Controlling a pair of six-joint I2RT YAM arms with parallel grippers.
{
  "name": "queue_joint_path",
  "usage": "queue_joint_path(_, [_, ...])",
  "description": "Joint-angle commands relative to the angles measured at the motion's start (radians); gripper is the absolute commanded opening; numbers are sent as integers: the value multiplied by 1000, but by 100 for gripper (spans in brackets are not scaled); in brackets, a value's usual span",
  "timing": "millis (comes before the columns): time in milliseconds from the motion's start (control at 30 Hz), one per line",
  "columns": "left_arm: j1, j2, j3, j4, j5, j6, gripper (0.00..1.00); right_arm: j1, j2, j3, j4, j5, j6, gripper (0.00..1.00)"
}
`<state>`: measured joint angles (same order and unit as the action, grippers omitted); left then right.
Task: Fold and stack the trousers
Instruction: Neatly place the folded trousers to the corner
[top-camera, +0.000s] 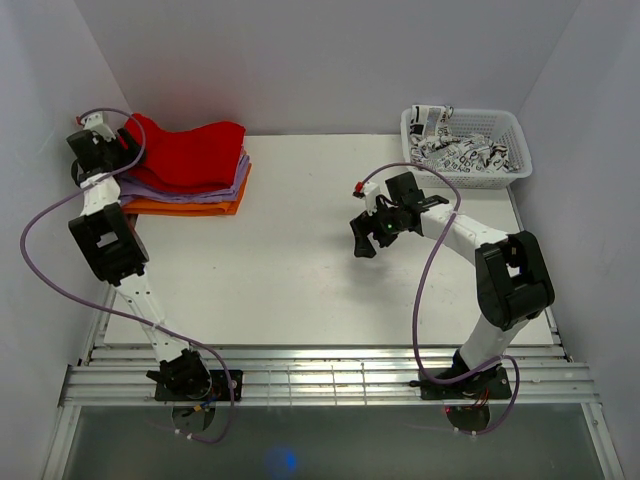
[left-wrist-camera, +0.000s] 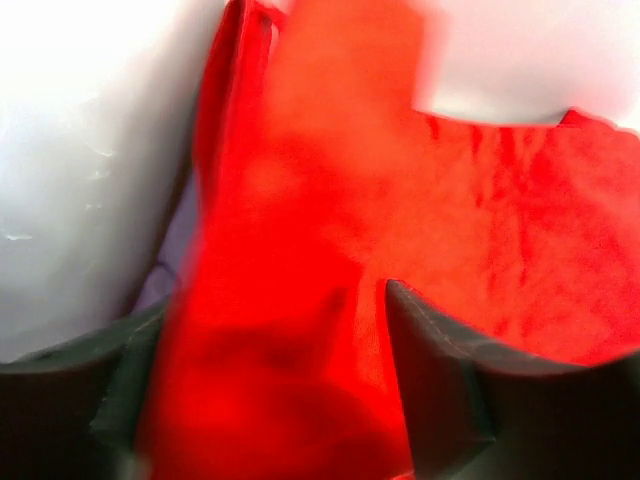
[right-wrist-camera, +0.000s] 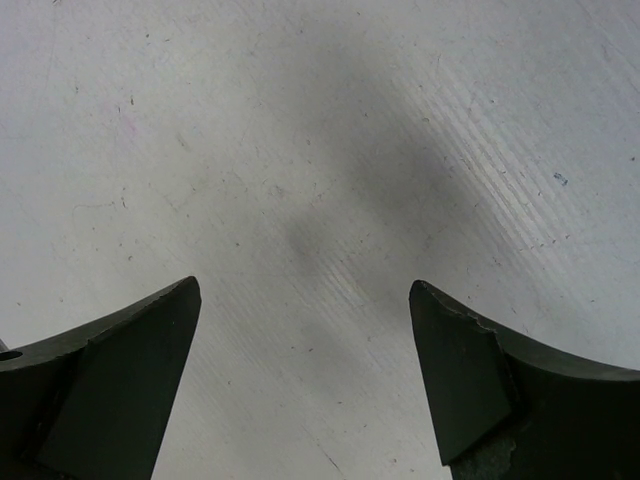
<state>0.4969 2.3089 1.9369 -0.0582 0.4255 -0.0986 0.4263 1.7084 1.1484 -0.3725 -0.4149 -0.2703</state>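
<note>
the left gripper (left-wrist-camera: 270, 300) has its jaws parted, with a fold of the red trousers (top-camera: 195, 150) between them; i cannot tell if it grips. the left arm (top-camera: 105, 240) reaches to the far left corner, where the trousers lie on top of the purple cloth (top-camera: 215, 190) and the orange cloth (top-camera: 190, 208). the right gripper (right-wrist-camera: 305, 285) is wide open and empty above the table (top-camera: 300, 280).

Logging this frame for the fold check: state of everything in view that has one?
Bright red soft-fabric trousers: folded, on top of the stack.
Lilac-purple folded cloth: under the trousers.
Orange folded cloth: bottom of the stack.
White plastic basket: holds black-and-white patterned cloth.
Left gripper: jaws apart around red fabric, grip unclear.
Right gripper: open, empty, above the table.
</note>
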Motion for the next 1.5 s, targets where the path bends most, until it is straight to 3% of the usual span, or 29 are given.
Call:
queue_joint_path(0, [11,-81,69,14,-114,25,83,-4,-38,13,-20,17,-15,90])
queue_joint_path(100, [17,-139,70,-8,-163,33,90,-4,-61,8,-20,24,-17,90])
queue_joint_path(133, [22,-160,48,-9,-165,36,97,-4,-75,2,-19,25,-17,90])
queue_joint_path(400, [31,-404,-107,24,-125,96,98,-6,-125,-27,-3,14,-26,90])
queue_joint_path(500, [38,-430,-84,5,-61,96,88,-6,-127,-35,1,1,-33,90])
queue_joint_path(567, [37,-424,-79,14,57,96,77,-6,-124,-38,7,-12,-35,90])
queue_joint_path(600, [37,-413,-69,15,94,96,66,-6,-122,-41,10,-22,-32,90])
queue_joint_path(700, [37,-329,-6,6,145,59,48,-6,-107,-36,23,-44,-18,90])
queue_joint_path(800, [37,-248,7,49,157,33,42,-6,-84,-30,30,-58,-4,90])
queue_joint_path(967, [34,-111,25,208,130,4,40,-6,-40,-1,27,-70,-1,90])
queue_joint_path(1200, [23,185,276,239,46,-1,41,-6,23,57,-5,-62,-6,90])
queue_joint_path(1467, [0,311,266,319,-4,23,48,-6,40,80,-48,-33,-18,90])
